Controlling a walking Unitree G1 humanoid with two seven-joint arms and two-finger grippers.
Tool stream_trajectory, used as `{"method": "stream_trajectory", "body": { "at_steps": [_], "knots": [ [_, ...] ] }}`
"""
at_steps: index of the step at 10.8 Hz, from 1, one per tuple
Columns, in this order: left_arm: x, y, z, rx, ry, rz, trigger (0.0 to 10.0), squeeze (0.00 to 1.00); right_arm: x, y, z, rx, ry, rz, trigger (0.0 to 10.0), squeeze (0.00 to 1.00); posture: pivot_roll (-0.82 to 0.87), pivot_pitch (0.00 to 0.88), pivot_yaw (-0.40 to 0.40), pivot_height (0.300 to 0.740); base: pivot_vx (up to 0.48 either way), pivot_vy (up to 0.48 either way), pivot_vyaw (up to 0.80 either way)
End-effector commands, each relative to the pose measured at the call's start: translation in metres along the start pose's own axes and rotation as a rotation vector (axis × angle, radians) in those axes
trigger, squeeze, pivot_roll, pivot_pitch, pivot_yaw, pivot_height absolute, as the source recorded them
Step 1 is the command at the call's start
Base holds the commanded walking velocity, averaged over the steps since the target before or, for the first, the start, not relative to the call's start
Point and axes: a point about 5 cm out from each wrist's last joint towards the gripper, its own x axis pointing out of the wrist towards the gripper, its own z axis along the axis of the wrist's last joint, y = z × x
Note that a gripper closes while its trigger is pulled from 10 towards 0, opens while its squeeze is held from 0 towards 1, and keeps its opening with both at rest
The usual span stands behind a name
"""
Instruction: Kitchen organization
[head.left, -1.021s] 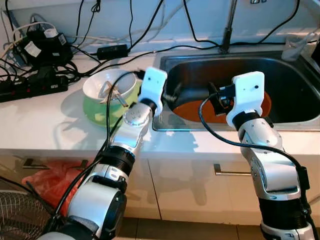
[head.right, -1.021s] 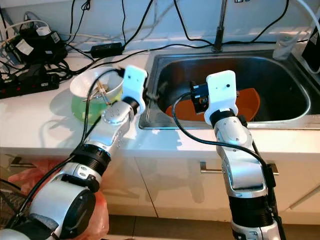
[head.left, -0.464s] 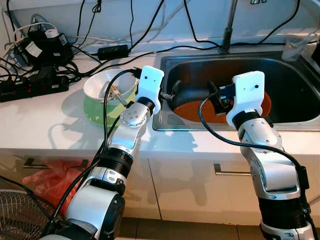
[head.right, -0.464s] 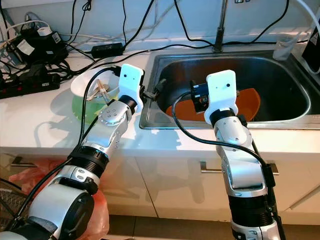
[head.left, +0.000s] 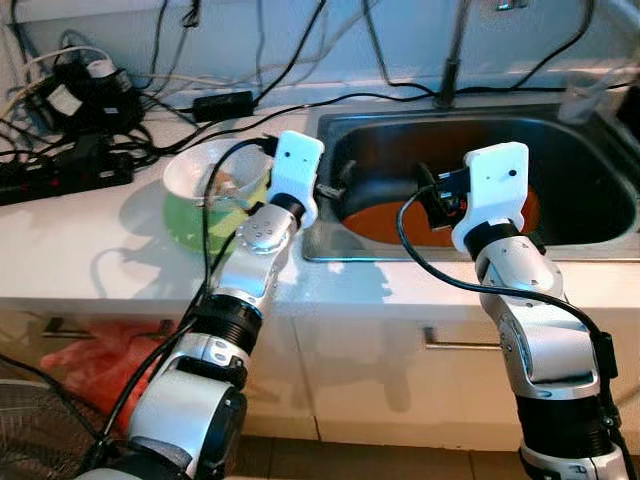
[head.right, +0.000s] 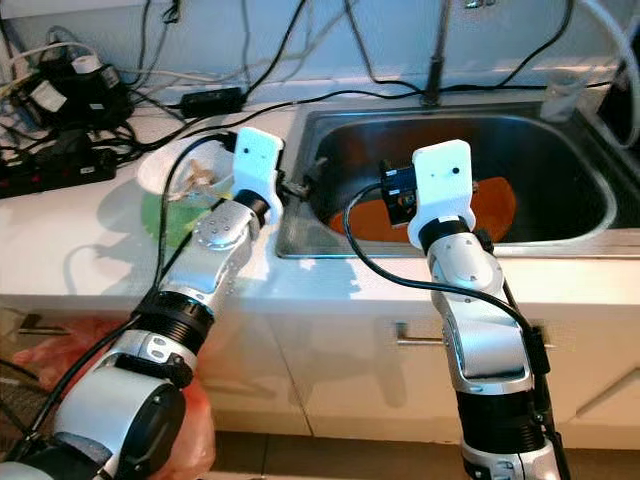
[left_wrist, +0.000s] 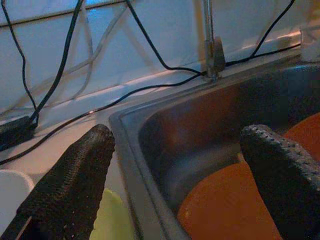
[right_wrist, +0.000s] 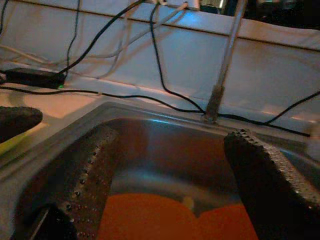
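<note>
Orange board (head.left: 400, 222) lies flat — long axis seemingly along sink (head.left: 575, 238).

Bowl (head.left: 205, 190) on counter (head.left: 90, 250), left of sink (head.left: 590, 150)

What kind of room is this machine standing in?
Most likely a home kitchen. A stainless steel sink with a faucet is set into a white countertop, an orange plate lies in the sink, and stacked bowls sit beside it.
</note>
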Motion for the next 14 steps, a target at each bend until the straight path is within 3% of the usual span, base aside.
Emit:
{"method": "stream_trajectory", "body": {
  "at_steps": [1,7,8,10,14],
  "knots": [
    [0.000,0.003,0.001,-0.008,0.001,0.012,10.0,0.00,0.001,0.000,0.003,-0.002,-0.013,-0.004,10.0,0.00,-0.17,0.000,0.117,0.740,0.000,-0.300,0.00],
    [0.000,0.005,0.000,-0.001,0.017,0.027,10.0,0.00,0.001,0.000,0.003,-0.001,-0.012,-0.001,10.0,0.00,-0.17,0.000,0.117,0.740,0.000,-0.240,0.00],
    [0.000,0.009,0.001,-0.008,0.009,0.054,10.0,0.00,0.001,0.001,0.003,0.000,-0.013,0.000,10.0,0.00,-0.17,0.000,0.117,0.740,0.000,0.000,0.00],
    [-0.004,0.035,0.000,0.019,0.015,0.236,10.0,0.00,0.001,0.002,0.004,0.002,-0.015,0.003,10.0,0.00,-0.17,0.000,0.118,0.740,0.000,0.000,0.00],
    [-0.009,0.050,-0.008,-0.004,0.058,0.307,10.0,0.00,0.001,0.003,0.004,0.006,-0.017,0.006,10.0,0.00,-0.16,0.000,0.117,0.740,0.000,0.000,0.00]
  ]
}}
